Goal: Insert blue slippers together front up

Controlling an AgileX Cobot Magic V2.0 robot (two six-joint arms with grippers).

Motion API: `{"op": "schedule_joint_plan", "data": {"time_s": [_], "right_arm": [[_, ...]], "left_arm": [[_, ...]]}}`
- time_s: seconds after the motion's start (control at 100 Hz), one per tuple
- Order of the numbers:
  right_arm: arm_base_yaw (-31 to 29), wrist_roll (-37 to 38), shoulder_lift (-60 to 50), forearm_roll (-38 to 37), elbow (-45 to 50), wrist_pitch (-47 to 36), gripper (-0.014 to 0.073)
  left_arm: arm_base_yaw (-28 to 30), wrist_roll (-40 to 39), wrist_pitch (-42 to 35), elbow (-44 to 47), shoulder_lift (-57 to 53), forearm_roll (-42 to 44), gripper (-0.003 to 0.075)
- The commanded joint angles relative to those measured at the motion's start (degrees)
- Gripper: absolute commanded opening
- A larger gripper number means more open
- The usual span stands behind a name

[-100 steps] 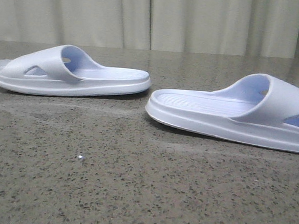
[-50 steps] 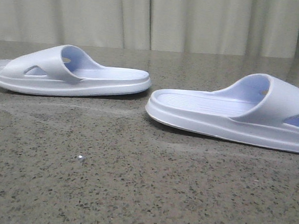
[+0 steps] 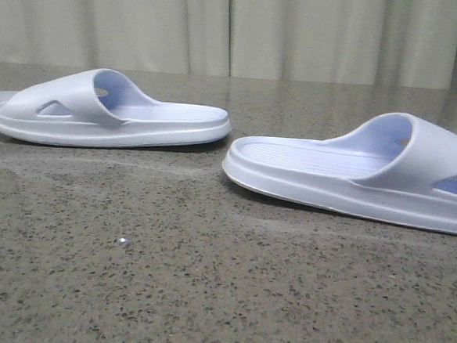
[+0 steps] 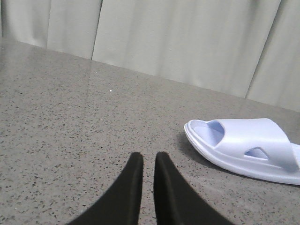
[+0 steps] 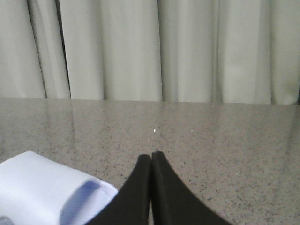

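Two pale lavender-blue slippers lie flat on their soles on the table, heels facing each other. In the front view one slipper [image 3: 107,112] is at the back left and the other slipper [image 3: 361,177] is nearer, at the right. Neither gripper shows in the front view. My left gripper [image 4: 146,157] is empty, its fingers almost together with a thin slit between them, over bare table and apart from a slipper [image 4: 243,145]. My right gripper [image 5: 151,154] is shut and empty, close beside the strap of a slipper [image 5: 42,192].
The speckled grey stone table [image 3: 205,280] runs back to a pale pleated curtain [image 3: 238,31]. A small white speck [image 3: 123,243] lies on the table in front of the left slipper.
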Motion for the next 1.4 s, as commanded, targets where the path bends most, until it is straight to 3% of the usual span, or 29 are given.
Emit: {"op": "schedule_joint_plan", "data": {"time_s": [0.0,0.14,0.38,0.56,0.77,0.95,1.11,1.24,1.39], "right_arm": [[-0.3,-0.1,0.6,0.1,1.2,-6.4,-0.008],[-0.3,2.1,0.6,4.0,1.2,-4.6,-0.008],[-0.3,4.2,0.6,22.6,0.5,-1.4,-0.0079],[-0.3,4.2,3.8,22.6,-4.2,5.4,-0.0078],[-0.3,4.2,20.7,22.6,-14.8,9.7,-0.0078],[-0.3,4.2,37.6,18.5,-26.2,22.5,-0.0078],[-0.3,4.0,43.5,14.7,-32.8,31.3,-0.0078],[-0.3,2.7,43.1,14.4,-34.2,32.2,-0.0078],[-0.3,1.2,43.3,14.1,-35.4,34.2,-0.003]], "left_arm": [[0.0,-0.6,-4.9,0.6,0.6,-1.6,0.0015],[0.0,-0.6,-4.9,0.6,0.6,-8.5,0.0015],[0.0,-0.6,-3.4,-1.5,0.6,-14.9,0.0015],[0.0,-0.6,0.8,-9.5,4.2,-9.7,0.0015],[0.0,-0.6,10.4,-22.3,20.0,-0.5,0.0015],[0.0,4.2,19.9,-30.9,31.7,0.9,0.0016],[0.0,6.5,23.4,-34.2,35.6,0.2,0.0021],[0.0,7.5,23.2,-34.3,35.9,-0.8,0.0094],[0.0,7.5,22.3,-34.3,36.1,-2.1,0.0267]]}}
